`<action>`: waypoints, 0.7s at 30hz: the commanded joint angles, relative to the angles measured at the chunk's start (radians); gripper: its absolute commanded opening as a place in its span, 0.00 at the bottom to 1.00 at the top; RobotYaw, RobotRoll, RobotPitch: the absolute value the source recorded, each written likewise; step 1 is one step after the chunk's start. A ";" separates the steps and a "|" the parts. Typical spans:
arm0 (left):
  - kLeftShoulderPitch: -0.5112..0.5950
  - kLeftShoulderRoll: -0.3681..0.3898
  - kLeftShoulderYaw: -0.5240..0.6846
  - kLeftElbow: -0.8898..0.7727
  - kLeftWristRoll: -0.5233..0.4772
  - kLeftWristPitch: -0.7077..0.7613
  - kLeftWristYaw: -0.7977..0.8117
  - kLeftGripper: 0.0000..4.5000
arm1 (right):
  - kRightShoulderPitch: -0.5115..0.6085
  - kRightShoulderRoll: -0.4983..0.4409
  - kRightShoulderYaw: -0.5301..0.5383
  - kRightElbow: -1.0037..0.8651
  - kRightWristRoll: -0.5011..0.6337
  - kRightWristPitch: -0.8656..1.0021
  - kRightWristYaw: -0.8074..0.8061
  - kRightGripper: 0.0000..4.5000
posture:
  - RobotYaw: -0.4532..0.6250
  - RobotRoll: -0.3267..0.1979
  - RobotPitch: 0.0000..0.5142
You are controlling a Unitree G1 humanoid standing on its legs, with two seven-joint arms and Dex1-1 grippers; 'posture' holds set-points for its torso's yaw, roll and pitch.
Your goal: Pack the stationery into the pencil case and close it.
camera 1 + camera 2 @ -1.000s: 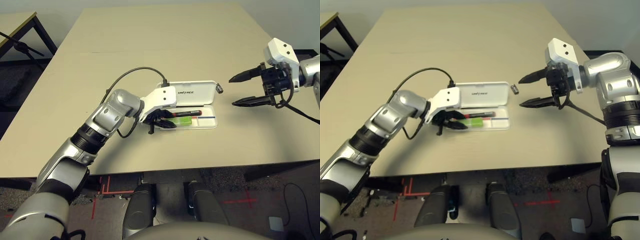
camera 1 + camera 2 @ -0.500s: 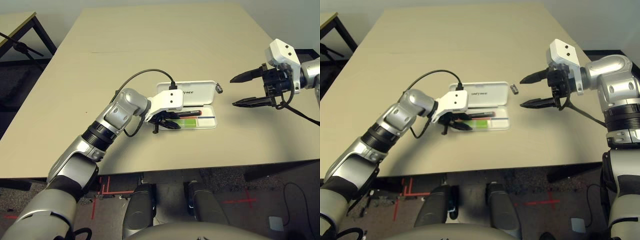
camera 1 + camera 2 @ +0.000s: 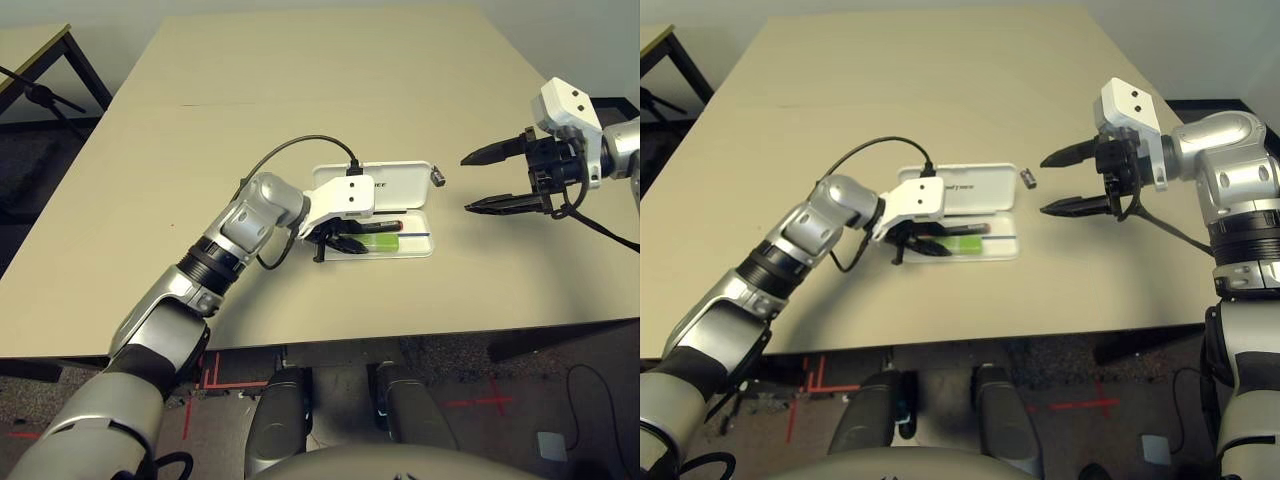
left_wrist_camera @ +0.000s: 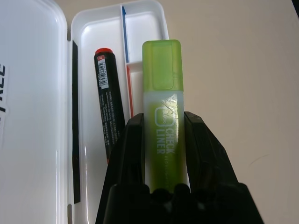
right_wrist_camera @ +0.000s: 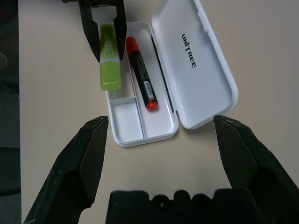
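Highlighter (image 4: 162, 116) in left pincer (image 4: 163, 140), lengthwise along pencil case (image 4: 100, 28).

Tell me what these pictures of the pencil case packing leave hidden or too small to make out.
- Green highlighter: in the left wrist view its rear end is hidden between the left gripper fingers; whether it touches the pencil case floor is unclear.
- Small dark cylinder: too small in the eye views to identify.
- Red marker: label print too small in the wrist views.

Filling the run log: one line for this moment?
left gripper: shut on green highlighter, over open pencil case | red marker: in case | right gripper: open, idle
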 commanded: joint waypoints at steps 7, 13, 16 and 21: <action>-0.010 -0.002 0.006 0.034 0.032 -0.026 -0.007 0.24 | 0.010 -0.002 -0.046 -0.042 0.018 0.039 -0.007 1.00 | 0.35 0.62 0.25; -0.001 0.023 0.018 0.017 0.027 -0.021 -0.022 0.56 | 0.003 0.002 -0.043 -0.034 0.014 0.036 -0.007 1.00 | 0.36 0.62 0.24; 0.004 0.039 0.026 -0.002 0.026 -0.019 -0.026 0.82 | -0.003 0.006 -0.041 -0.024 0.011 0.031 -0.007 1.00 | 0.37 0.62 0.24; 0.014 0.084 0.059 -0.060 0.002 0.001 -0.045 0.99 | -0.010 0.004 -0.042 -0.001 -0.001 0.023 -0.014 1.00 | 0.38 0.62 0.25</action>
